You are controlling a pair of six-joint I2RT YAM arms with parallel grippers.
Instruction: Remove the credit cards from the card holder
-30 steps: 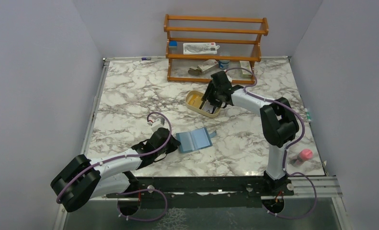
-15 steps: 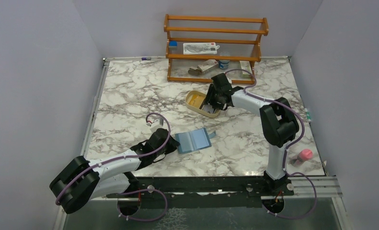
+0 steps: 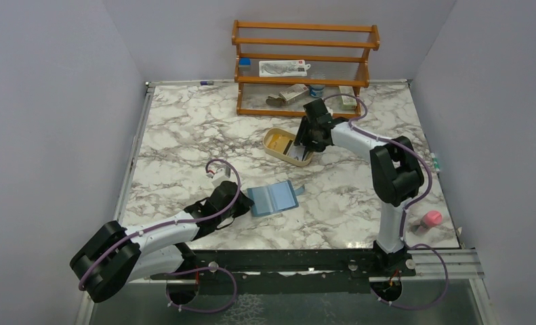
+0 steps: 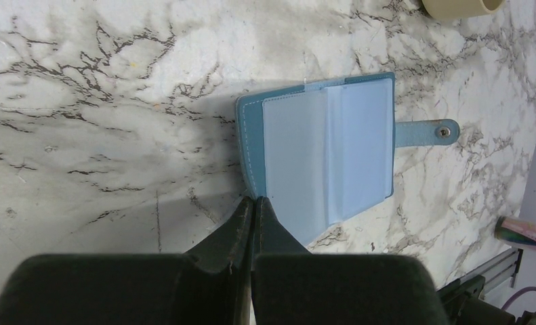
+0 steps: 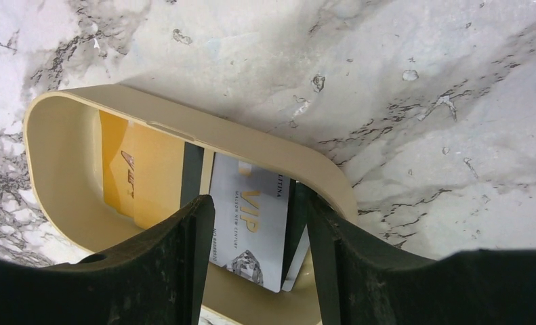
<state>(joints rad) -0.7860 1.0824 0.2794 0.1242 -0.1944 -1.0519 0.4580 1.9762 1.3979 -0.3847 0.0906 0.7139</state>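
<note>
Nearest the bases, the left gripper (image 4: pixel 253 203) has its jaws pressed together, tips resting at the near edge of the card holder (image 4: pixel 322 149), which lies open and flat on the marble table (image 3: pixel 183 135) with its snap tab pointing away from the gripper; its pale inner sleeves look empty from here. Farther out, the right gripper (image 5: pixel 255 223) hangs over the tan tray (image 5: pixel 62 135), jaws apart with nothing between them, straddling a silver VIP card (image 5: pixel 251 227) that lies inside beside a gold card (image 5: pixel 143 169). To finish this drop well, I judge the right arm should lift straight up, clear of the tray rim, while the left keeps the holder pinned.
</note>
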